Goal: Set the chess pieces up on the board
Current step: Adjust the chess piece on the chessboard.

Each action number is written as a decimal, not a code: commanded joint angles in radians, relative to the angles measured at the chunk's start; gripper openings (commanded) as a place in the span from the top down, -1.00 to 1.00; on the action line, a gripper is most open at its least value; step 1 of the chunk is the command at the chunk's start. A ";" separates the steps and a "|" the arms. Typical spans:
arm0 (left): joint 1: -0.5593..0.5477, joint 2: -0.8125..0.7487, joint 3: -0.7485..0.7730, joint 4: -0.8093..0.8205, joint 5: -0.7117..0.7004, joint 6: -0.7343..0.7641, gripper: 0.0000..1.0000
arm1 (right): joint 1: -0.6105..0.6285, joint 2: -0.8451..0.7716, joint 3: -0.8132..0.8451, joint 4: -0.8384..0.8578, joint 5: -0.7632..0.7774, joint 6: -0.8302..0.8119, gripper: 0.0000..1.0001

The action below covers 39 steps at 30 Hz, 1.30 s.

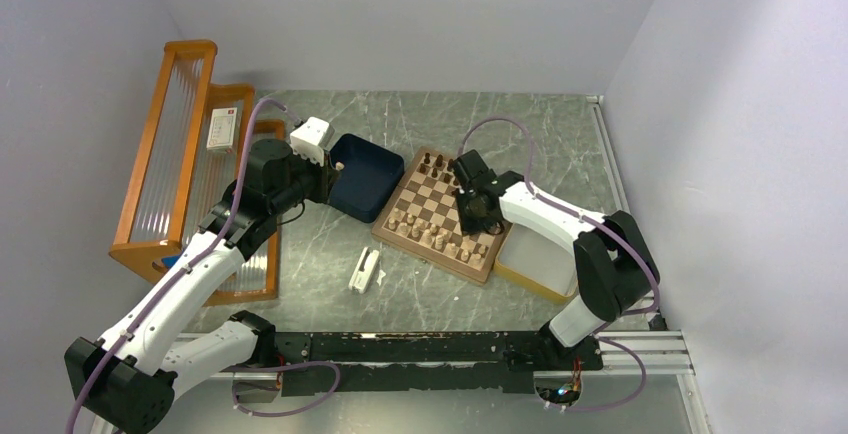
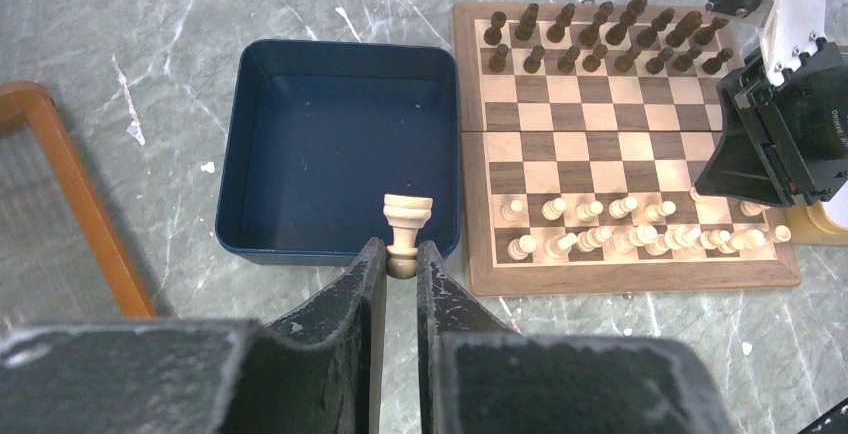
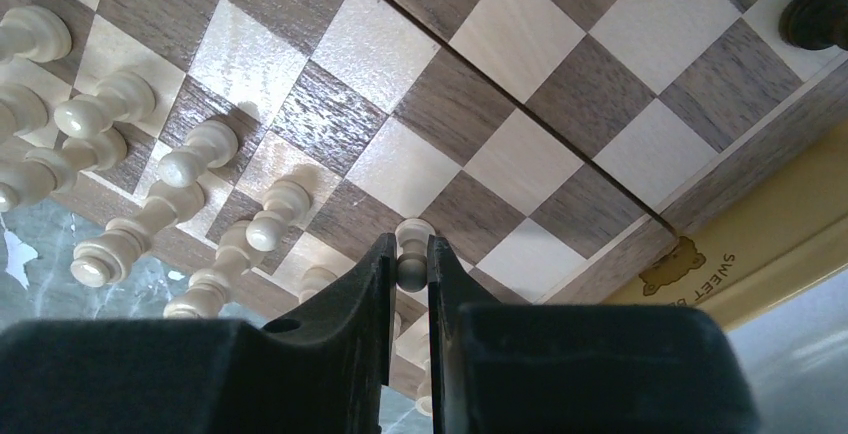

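Observation:
The board [image 1: 441, 200] lies mid-table, with dark pieces [image 2: 600, 39] in two rows along its far side and pale pieces [image 2: 620, 229] in two rows along its near side. My left gripper [image 2: 402, 254] is shut on the head of a pale pawn, holding it over the near wall of the dark blue tray [image 2: 340, 47]. It also shows in the top view [image 1: 335, 169]. My right gripper [image 3: 407, 254] is shut on a pale pawn [image 3: 411, 239], low over the board [image 3: 500, 84] at the right end of the pale rows [image 3: 150, 154]. It also shows in the top view [image 1: 478, 216].
An orange wooden rack [image 1: 180, 154] stands at the left. A small white object [image 1: 365, 270] lies on the marble table in front of the board. A pale yellow-rimmed tray [image 1: 535, 254] sits against the board's right side, under my right arm.

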 commanded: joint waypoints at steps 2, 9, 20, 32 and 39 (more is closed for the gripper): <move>-0.008 -0.006 -0.008 0.028 0.024 0.014 0.90 | 0.023 -0.020 -0.017 0.024 -0.009 0.023 0.72; -0.008 -0.009 -0.008 0.028 0.026 0.015 0.90 | 0.051 0.001 -0.009 0.030 -0.012 0.037 0.72; -0.008 -0.013 -0.010 0.028 0.019 0.014 0.90 | 0.067 0.031 0.004 0.036 0.007 0.040 0.73; -0.008 -0.014 -0.010 0.028 0.025 0.015 0.90 | 0.072 0.029 0.013 0.043 0.007 0.053 0.75; -0.007 -0.018 -0.008 0.027 0.022 0.015 0.90 | 0.074 0.036 0.007 0.044 0.005 0.055 0.72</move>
